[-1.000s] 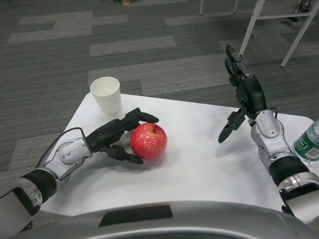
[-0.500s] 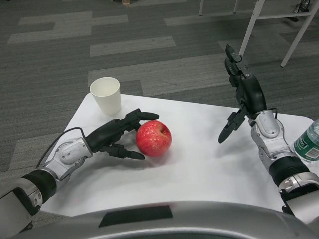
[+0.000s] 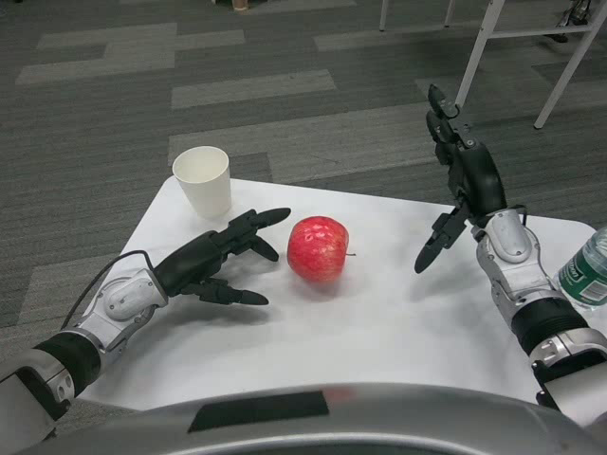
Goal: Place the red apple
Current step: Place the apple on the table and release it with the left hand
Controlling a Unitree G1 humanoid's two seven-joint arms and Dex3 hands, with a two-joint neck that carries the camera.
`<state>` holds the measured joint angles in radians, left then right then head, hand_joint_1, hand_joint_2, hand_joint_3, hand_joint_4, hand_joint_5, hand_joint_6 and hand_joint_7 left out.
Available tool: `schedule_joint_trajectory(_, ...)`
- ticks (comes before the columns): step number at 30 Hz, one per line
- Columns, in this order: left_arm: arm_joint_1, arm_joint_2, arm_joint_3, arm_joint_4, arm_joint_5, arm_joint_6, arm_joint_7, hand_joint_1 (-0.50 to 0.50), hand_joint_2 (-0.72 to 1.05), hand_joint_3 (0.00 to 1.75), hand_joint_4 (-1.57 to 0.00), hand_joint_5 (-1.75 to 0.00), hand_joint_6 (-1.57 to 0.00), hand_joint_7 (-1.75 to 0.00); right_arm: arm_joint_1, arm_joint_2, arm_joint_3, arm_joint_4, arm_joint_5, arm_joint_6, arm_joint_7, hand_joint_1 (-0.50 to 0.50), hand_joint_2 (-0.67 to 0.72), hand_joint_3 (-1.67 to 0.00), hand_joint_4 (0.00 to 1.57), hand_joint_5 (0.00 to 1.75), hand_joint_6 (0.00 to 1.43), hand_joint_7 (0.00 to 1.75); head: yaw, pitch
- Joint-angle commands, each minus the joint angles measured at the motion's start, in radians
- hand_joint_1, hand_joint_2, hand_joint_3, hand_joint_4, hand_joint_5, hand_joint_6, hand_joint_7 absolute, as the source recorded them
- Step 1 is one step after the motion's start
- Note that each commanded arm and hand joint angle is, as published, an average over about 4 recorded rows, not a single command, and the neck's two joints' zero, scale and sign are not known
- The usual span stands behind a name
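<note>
Since a second ago the red apple (image 3: 319,249) has slid right, out from between my left hand's fingers, and the left hand (image 3: 211,263) has drawn back toward the table's near-left side. I now see that hand spread, fingers apart and pointing toward the apple, holding nothing, with a clear gap between fingertips and fruit. The apple sits alone on the white table (image 3: 398,322), lying on its side with the stem pointing right. A white paper cup (image 3: 203,180) stands upright behind and to the left of the apple, near the table's far-left corner. My right hand (image 3: 459,185) is raised well to the right of the apple, fingers spread and upright, thumb hanging down, gripping nothing. Farther right of the apple, at the picture's edge, a plastic bottle (image 3: 586,271) with a green label shows partly.
</note>
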<state>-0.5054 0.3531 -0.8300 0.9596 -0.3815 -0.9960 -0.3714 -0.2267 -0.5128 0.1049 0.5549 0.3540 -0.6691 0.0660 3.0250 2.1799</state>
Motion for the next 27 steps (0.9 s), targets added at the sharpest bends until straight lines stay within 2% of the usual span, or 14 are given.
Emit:
schedule_joint_trajectory(1, 0.015, 0.017, 0.018, 0.011, 0.000, 0.019, 0.000, -0.29, 1.05, 0.00, 0.00, -1.03, 0.00, -0.16, -0.008, 0.000, 0.004, -0.007, 0.005, -0.005, -0.005, -0.42, 0.66, 0.00, 0.00, 0.00, 0.00, 0.07, 0.000, 0.000)
schedule_joint_trajectory(5, 0.016, 0.017, 0.019, 0.011, -0.007, 0.019, 0.001, -0.28, 1.05, 0.00, 0.00, -1.03, 0.00, -0.14, -0.008, 0.000, 0.003, -0.007, 0.005, -0.006, -0.004, -0.42, 0.66, 0.00, 0.00, 0.00, 0.00, 0.00, -0.001, -0.001)
schedule_joint_trajectory(10, 0.016, 0.017, 0.018, 0.013, -0.023, 0.015, 0.002, -0.31, 1.05, 0.00, 0.00, -0.92, 0.00, -0.14, -0.008, 0.000, 0.002, -0.007, 0.005, -0.005, -0.004, -0.42, 0.66, 0.00, 0.00, 0.00, 0.00, 0.07, 0.000, -0.001)
schedule_joint_trajectory(13, 0.016, 0.015, 0.018, 0.013, -0.031, 0.011, 0.002, -0.33, 1.05, 0.00, 0.00, -0.92, 0.00, -0.14, -0.008, 0.000, 0.003, -0.007, 0.005, -0.005, -0.005, -0.42, 0.66, 0.00, 0.00, 0.00, 0.00, 0.07, 0.001, 0.000)
schedule_joint_trajectory(17, 0.017, 0.015, 0.013, 0.014, -0.056, 0.006, 0.002, -0.37, 0.96, 0.00, 0.00, -0.82, 0.00, -0.14, -0.008, 0.000, 0.004, -0.007, 0.005, -0.004, -0.005, -0.42, 0.66, 0.00, 0.00, 0.00, 0.00, 0.03, 0.002, 0.001)
schedule_joint_trajectory(27, 0.033, 0.015, 0.010, 0.014, -0.115, -0.023, 0.005, -0.43, 0.91, 0.00, 0.00, -0.82, 0.00, -0.14, -0.008, 0.000, 0.006, -0.009, 0.005, -0.005, -0.005, -0.42, 0.66, 0.00, 0.00, 0.00, 0.00, 0.07, 0.009, 0.005)
